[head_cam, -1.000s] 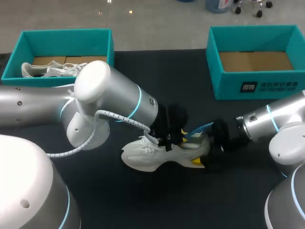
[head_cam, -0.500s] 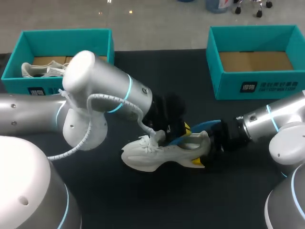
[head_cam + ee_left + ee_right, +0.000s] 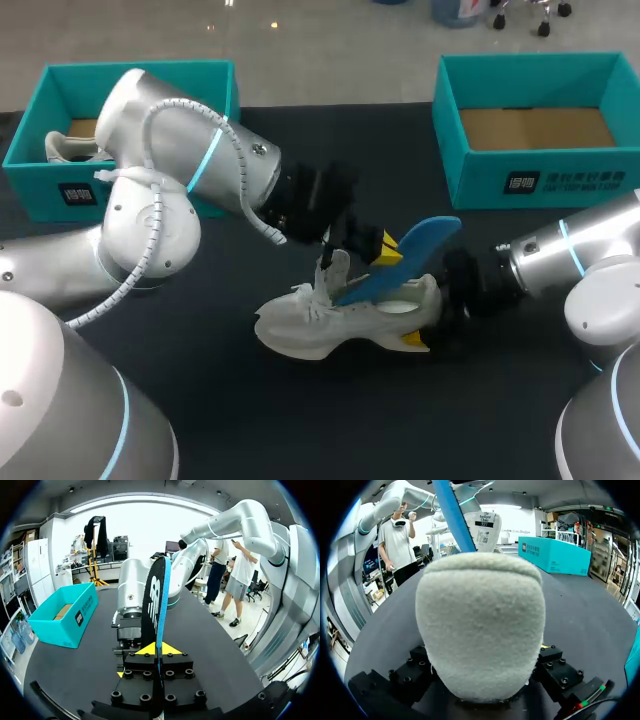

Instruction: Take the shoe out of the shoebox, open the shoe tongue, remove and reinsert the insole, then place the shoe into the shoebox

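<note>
The table (image 3: 300, 420) was one broad black top, matte and plain. It ran out beneath the left pincer (image 3: 160, 649), ahead of it and to both sides. Light lay soft and even on it, greying the surface ahead of the pincer.

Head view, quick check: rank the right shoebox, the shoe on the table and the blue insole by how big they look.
1. right shoebox: largest.
2. shoe: clearly smaller than the box.
3. blue insole: smallest, though it is lifted toward the camera and its lower end is hidden at the shoe.
</note>
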You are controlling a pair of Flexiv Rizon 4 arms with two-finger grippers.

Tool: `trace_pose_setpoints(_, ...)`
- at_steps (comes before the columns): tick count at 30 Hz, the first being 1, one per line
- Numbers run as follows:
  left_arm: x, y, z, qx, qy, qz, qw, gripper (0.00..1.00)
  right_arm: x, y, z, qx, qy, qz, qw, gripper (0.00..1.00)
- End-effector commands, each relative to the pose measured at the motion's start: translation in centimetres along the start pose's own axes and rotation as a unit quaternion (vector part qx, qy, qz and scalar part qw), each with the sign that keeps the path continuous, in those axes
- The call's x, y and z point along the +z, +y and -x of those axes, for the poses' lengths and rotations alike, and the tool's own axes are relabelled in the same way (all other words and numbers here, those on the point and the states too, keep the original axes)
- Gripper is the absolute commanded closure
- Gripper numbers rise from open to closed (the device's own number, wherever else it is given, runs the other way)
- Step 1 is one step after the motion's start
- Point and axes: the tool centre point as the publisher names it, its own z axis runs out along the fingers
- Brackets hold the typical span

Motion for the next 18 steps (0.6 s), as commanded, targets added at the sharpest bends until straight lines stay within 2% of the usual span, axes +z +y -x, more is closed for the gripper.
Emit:
trace_pose_setpoints(1,-1.3,-0.3,-0.7,0.008,0.009,-0.029,1.0,1.0,0.3,-0.4,0.0,0.001,0.0,-0.001,1.0,1.0)
trace_pose_setpoints(9,-3.0,-2.5,-1.4,0.038,0.003,-0.042,0.998,1.0,0.3,-0.4,0.0,0.001,0.0,-0.001,1.0,1.0)
trace_pose_setpoints(18,-4.0,-6.7,-2.0,0.082,-0.036,-0.021,0.996,1.0,0.3,-0.4,0.0,0.001,0.0,-0.001,1.0,1.0)
